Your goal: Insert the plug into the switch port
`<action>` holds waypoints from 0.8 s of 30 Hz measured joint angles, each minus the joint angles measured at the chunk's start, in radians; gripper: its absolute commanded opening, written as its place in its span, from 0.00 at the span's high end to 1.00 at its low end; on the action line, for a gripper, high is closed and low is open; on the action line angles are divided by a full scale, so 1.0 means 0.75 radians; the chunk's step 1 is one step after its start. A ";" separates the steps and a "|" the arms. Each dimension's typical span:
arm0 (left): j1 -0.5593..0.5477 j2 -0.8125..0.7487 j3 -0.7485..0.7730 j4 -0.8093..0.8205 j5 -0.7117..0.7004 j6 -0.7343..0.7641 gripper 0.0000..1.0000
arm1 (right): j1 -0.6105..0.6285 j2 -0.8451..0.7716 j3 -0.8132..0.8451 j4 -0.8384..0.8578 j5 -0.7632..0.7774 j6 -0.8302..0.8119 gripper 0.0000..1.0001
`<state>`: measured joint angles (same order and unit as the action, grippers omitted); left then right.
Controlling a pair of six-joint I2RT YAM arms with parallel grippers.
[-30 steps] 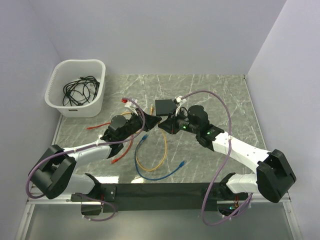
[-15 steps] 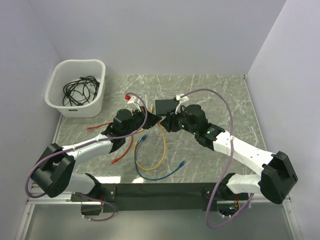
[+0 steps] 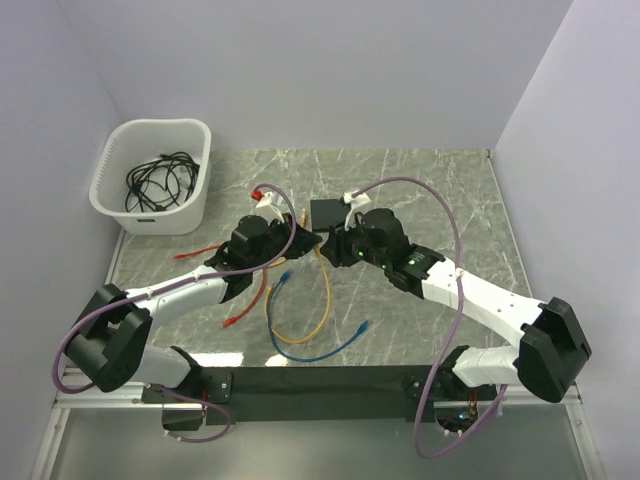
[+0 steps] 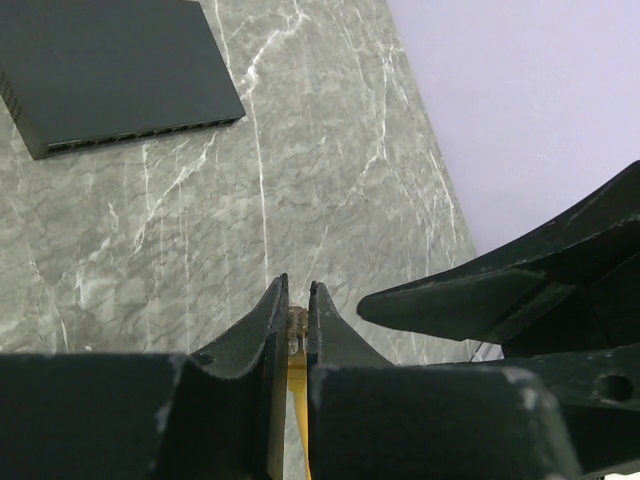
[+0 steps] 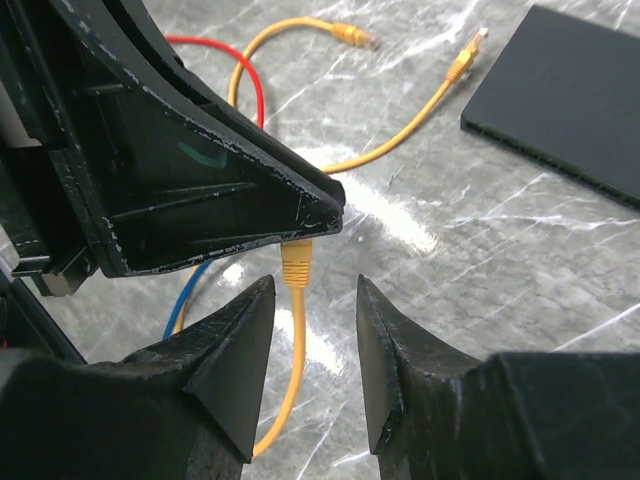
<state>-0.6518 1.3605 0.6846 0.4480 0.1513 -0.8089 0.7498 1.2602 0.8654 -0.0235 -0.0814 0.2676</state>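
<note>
Since a second ago both arms have edged toward the back, and the right gripper (image 5: 315, 300) has let its jaws part. They now stand open astride the yellow cable (image 5: 297, 340) without touching it. The left gripper (image 4: 297, 292) is pinched tight on the plug (image 4: 296, 325). Both arms reach inward, tips almost meeting over the surface (image 3: 430, 190). The switch (image 3: 328, 212) lies flat just beyond them, apart from the plug.

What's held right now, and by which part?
Left gripper pinches the yellow cable at its plug. Right gripper holds nothing: its jaws stand open either side of that cable.
</note>
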 measured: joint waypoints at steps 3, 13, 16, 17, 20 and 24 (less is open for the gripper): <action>0.000 0.003 0.001 -0.007 0.000 -0.002 0.99 | 0.007 0.026 0.010 -0.004 -0.008 -0.001 0.55; 0.000 0.006 0.001 -0.007 -0.001 -0.002 1.00 | 0.018 0.117 0.052 -0.010 -0.017 -0.001 0.58; 0.000 0.006 0.001 -0.007 -0.004 -0.002 1.00 | 0.021 0.141 0.066 -0.010 -0.016 0.000 0.59; 0.000 0.006 0.001 -0.007 -0.005 -0.001 1.00 | 0.021 0.146 0.068 -0.010 -0.015 0.000 0.60; 0.000 0.006 0.001 -0.007 -0.013 -0.002 1.00 | 0.022 0.152 0.068 -0.010 -0.013 -0.001 0.61; 0.000 0.006 0.001 -0.008 -0.014 -0.002 1.00 | 0.024 0.158 0.068 -0.010 -0.012 0.000 0.62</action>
<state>-0.6518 1.3651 0.6849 0.4423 0.1406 -0.8101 0.7681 1.3785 0.9165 -0.0307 -0.0906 0.2676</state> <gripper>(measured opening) 0.111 0.388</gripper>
